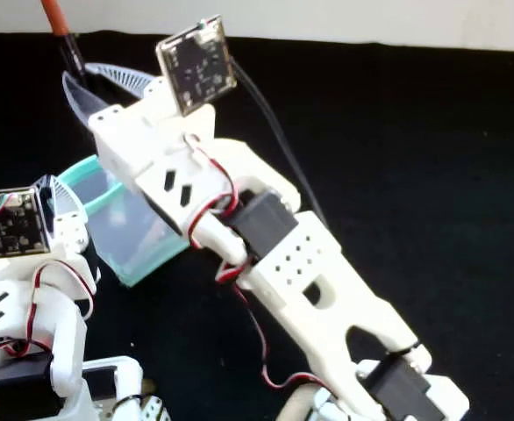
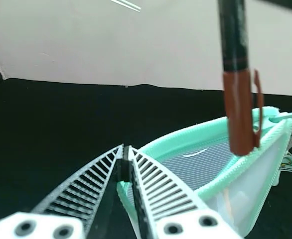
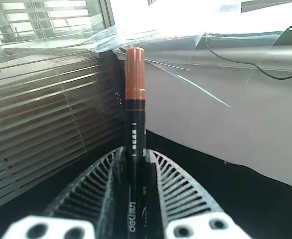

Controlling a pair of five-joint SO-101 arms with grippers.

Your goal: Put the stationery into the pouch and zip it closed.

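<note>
DESK: Caption pls. Where's the marker (image 3: 134,119), and which way does it point?

PHOTOG: It's in the R gripper (image 3: 134,155), clamped btwn both fingers. Long axis runs along the fingers. The brown cap (image 3: 134,72) sticks out past the tips, w/ the black barrel back toward the palm.

DESK: And vs. the pouch?

PHOTOG: From the L wrist cam the marker stands near upright at the pouch (image 2: 268,169), cap end lowest, and crosses the open mouth. Can't tell if the tip is inside the mouth or just in front of the rim. From the high cam the R arm lies across above the pouch. The marker shows beyond it, cap end aimed away from the pouch toward the far edge of the black table (image 1: 415,132).

DESK: The pouch itself?

PHOTOG: Clear ribbed walls, mint-green rim, mouth gaping open. Contents are too hazy thru the wall to call.

DESK: Other arm?

PHOTOG: L gripper (image 2: 126,160) has its fingers pinched tight on the pouch's green rim, at the end of the mouth opposite the marker.
</note>
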